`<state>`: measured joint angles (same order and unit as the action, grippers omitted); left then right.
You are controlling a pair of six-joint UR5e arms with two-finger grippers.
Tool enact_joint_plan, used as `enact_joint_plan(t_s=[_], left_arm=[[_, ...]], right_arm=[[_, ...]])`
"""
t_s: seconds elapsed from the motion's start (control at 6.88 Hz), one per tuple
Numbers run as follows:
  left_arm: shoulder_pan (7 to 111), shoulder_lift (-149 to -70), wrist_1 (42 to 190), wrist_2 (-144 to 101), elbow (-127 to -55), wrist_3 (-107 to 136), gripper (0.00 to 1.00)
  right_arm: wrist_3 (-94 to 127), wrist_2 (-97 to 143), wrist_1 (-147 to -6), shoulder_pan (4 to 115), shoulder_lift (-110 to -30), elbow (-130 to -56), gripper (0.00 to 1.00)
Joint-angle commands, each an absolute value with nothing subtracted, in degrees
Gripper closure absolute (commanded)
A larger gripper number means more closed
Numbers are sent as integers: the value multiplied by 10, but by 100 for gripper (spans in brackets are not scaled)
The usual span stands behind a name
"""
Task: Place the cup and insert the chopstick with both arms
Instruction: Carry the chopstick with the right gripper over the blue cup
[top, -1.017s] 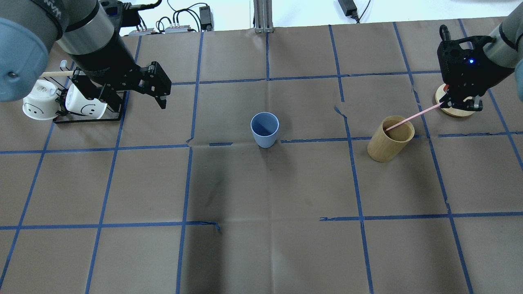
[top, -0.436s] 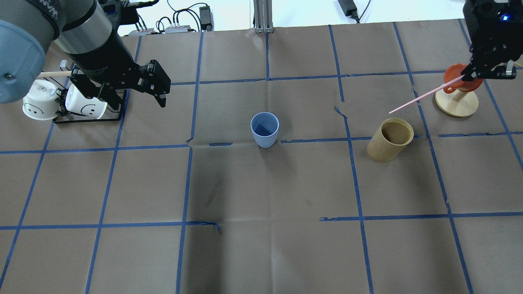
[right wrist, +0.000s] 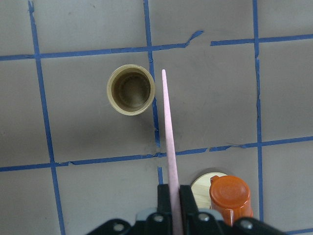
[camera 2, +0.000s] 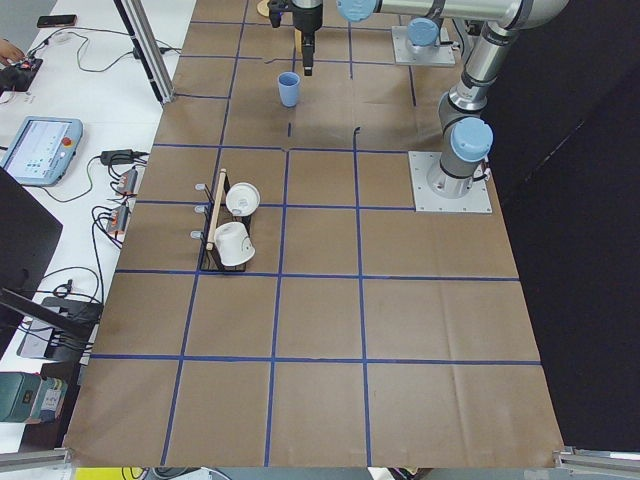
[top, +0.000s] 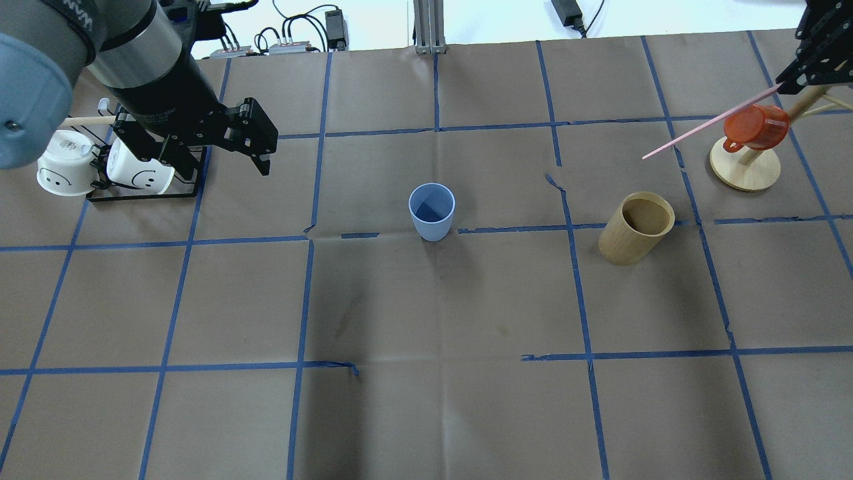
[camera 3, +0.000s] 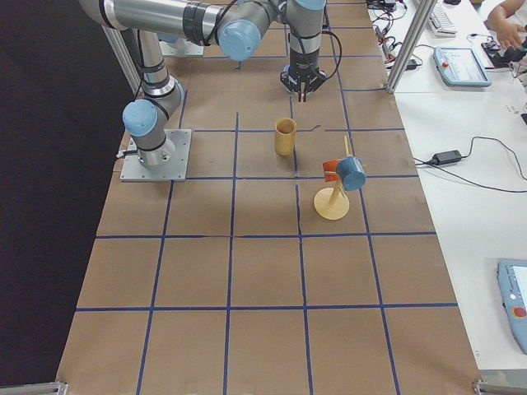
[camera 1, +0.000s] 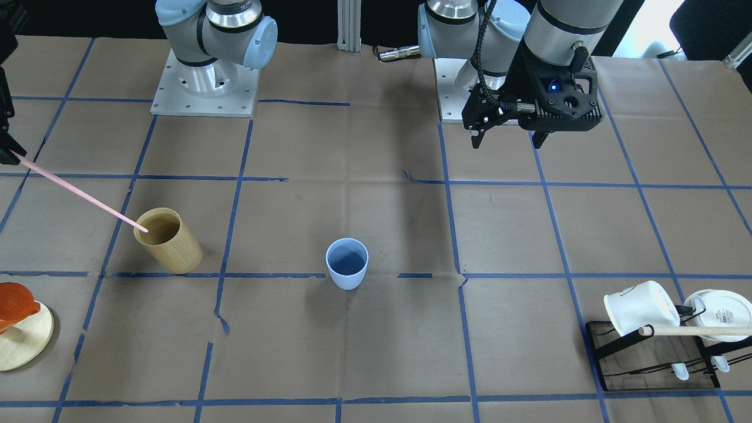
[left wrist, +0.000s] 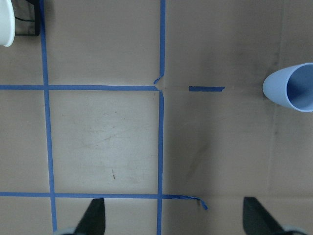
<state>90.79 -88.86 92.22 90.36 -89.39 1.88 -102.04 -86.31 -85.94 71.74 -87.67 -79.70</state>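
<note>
Tabletop [top: 426,413] of brown paper with a blue tape grid carries everything. Left gripper [camera 1: 507,141] hangs spread and empty high above the table. Tan bamboo cylinder holder [top: 636,228] stands vacant. Pale blue plastic cup [top: 432,211] sits upright mid-table. Right gripper [right wrist: 173,196] pinches the slim pink chopstick [right wrist: 166,137], tilted in the air. The cup looks placed. Insertion seems in hand: carry the tip over that cup, then lower.
</note>
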Motion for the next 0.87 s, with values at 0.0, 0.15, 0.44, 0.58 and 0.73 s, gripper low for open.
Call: enact_joint_plan(t_s=[0.0, 0.15, 0.44, 0.58, 0.73], left_arm=[[907, -887, 924, 905, -896, 17, 0], [907, -887, 924, 905, -896, 17, 0], [907, -887, 924, 906, -896, 17, 0], [907, -886, 924, 906, -896, 17, 0], [907, -886, 924, 906, -897, 17, 0]], right_arm=[[-902, -857, -854, 795, -875, -788, 94], [-858, -857, -859, 841, -875, -791, 94], [-788, -809, -888, 907, -838, -801, 94], [-764, -809, -909, 945, -817, -802, 94], [-742, -809, -924, 977, -805, -803, 93]])
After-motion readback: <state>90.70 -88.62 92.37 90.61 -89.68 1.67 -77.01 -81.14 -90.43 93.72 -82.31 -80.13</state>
